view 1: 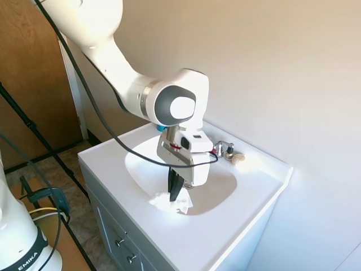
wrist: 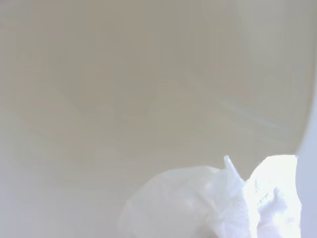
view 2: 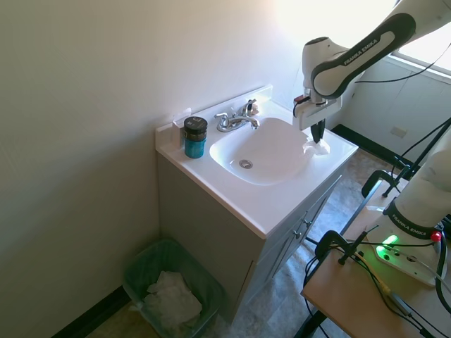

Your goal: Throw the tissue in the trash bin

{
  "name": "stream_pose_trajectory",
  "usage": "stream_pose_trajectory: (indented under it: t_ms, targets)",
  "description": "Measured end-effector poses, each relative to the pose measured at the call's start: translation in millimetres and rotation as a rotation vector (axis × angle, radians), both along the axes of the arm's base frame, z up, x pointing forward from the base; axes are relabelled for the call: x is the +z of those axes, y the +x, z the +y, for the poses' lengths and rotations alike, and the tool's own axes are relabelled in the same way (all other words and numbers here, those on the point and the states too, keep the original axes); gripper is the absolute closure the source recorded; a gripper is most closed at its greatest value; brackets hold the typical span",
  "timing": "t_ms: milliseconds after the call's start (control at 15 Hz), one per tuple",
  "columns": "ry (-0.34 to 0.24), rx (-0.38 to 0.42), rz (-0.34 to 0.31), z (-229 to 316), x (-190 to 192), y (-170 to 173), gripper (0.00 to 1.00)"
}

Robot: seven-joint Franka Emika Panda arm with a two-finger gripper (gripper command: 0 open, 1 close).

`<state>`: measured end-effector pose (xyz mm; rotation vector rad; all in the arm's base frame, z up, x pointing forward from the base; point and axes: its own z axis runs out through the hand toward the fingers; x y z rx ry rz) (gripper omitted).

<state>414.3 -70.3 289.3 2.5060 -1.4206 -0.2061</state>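
Observation:
The tissue is a crumpled white wad lying on the front rim of the white sink, on the vanity top. My gripper points straight down into it, its dark fingers pressed together with the wad's top between them. From the other side, the gripper stands over the tissue at the sink's right edge. The wrist view shows the tissue close up and blurred. The trash bin, green-lined with white paper inside, sits on the floor left of the vanity, far from the gripper.
A chrome faucet stands at the back of the basin. A blue jar with a dark lid is on the counter's back left corner. Walls close in behind and beside the vanity. A wooden door is beyond it.

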Motion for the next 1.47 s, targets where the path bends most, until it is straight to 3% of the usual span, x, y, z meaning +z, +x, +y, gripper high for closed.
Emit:
stream_pose_trajectory:
  t_ms: [267, 467, 1000, 1267, 1333, 1467]
  targets:
    - [0.038, 0.151, -0.1, 119, 62, 27, 1.0]
    - [0.044, 0.252, -0.154, 211, 82, 37, 1.0]
    - [0.09, 0.41, -0.176, 409, 32, 70, 1.0]
    - [0.129, 0.453, -0.178, 460, 14, 72, 1.0]
    - [0.135, 0.459, -0.171, 467, 4, 75, 0.0]
    - [0.142, 0.471, -0.155, 477, -14, 81, 0.0]
